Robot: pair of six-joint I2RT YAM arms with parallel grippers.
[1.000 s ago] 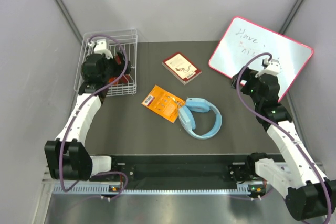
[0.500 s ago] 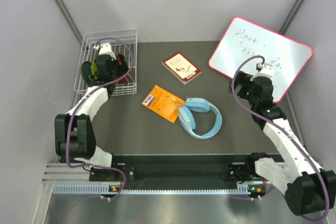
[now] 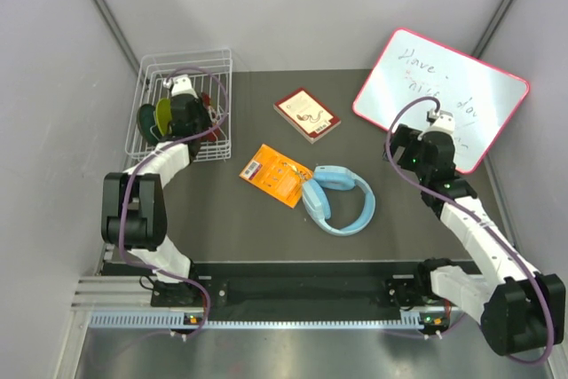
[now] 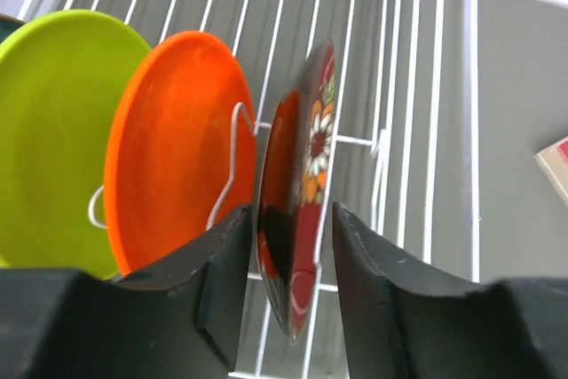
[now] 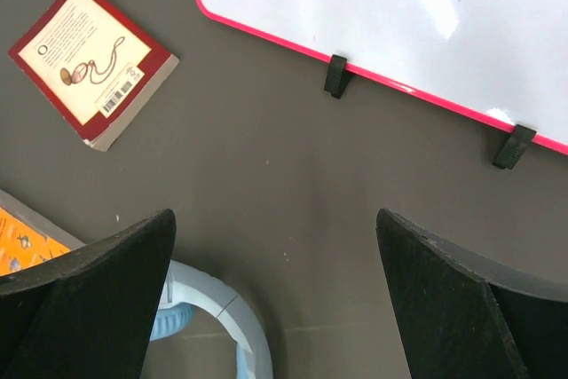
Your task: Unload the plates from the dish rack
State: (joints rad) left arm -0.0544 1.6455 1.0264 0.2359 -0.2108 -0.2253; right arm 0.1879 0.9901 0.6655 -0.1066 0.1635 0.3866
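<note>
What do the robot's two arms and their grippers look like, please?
Both the left arm and the right arm have smooth white links joined by bulky black joint housings, with a purple cable looping alongside each. The left gripper and the right gripper carry matte black, wedge-shaped fingers that taper toward blunt tips. No markings are legible.

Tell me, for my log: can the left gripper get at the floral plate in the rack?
Likely yes: the left gripper straddles the floral plate, one finger each side, with the orange plate outside them.
</note>
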